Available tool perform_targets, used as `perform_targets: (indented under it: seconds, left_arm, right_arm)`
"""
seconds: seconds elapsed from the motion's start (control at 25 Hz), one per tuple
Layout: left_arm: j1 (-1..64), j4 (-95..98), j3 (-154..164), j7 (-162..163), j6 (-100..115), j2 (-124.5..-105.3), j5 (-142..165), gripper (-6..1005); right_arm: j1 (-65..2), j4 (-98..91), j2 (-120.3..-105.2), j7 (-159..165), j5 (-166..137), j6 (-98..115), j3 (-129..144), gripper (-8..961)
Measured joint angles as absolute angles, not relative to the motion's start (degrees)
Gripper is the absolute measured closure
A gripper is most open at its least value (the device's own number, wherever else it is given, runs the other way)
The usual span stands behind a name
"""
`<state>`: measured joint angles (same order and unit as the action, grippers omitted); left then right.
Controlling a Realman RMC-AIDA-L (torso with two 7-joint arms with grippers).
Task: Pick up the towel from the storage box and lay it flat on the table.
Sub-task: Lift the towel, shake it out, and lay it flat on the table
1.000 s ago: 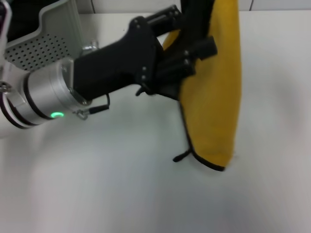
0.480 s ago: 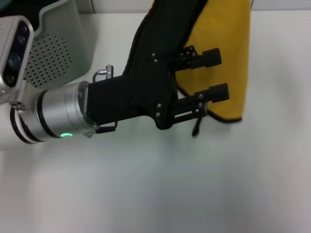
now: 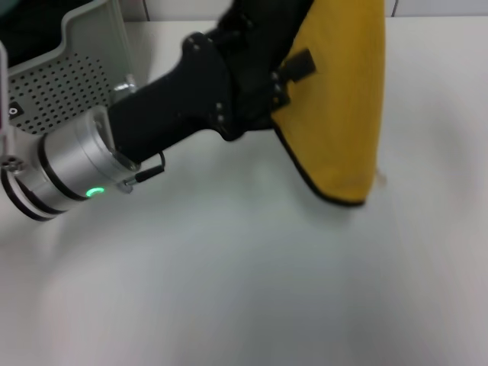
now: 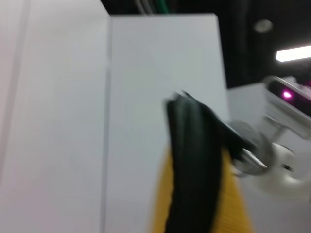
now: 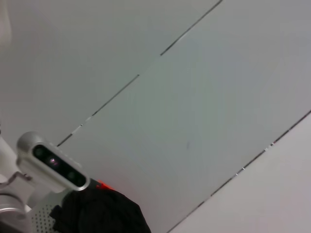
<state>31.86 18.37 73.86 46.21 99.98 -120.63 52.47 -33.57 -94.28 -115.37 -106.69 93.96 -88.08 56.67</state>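
The mustard-yellow towel [image 3: 339,114] hangs in the air over the white table [image 3: 229,290], its black-trimmed lower corner just above the surface. My left gripper [image 3: 286,76] reaches in from the left and lies against the towel's left edge. In the left wrist view the right gripper [image 4: 194,155] shows at the right, pinching the towel's top edge, holding it from above. The grey perforated storage box [image 3: 69,76] stands at the back left, behind my left arm.
My left arm's silver wrist [image 3: 69,171] with a green light crosses the table's left side. The right wrist view shows the left wrist camera [image 5: 53,162] and a wall. White table lies in front of and to the right of the towel.
My left gripper has sunk slightly and turned, beside the towel's left edge. The towel has swung slightly and still hangs.
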Motion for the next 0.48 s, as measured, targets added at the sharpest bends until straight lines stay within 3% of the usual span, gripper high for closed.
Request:
perform_targets:
  seconds: [0.48]
  left_arm:
    - [34.7, 19.2, 79.6, 46.7, 100.5, -120.21, 57.5, 479]
  right_arm:
    - [-34.0, -94.5, -115.63, -107.6, 95.6, -88.2, 56.6, 950]
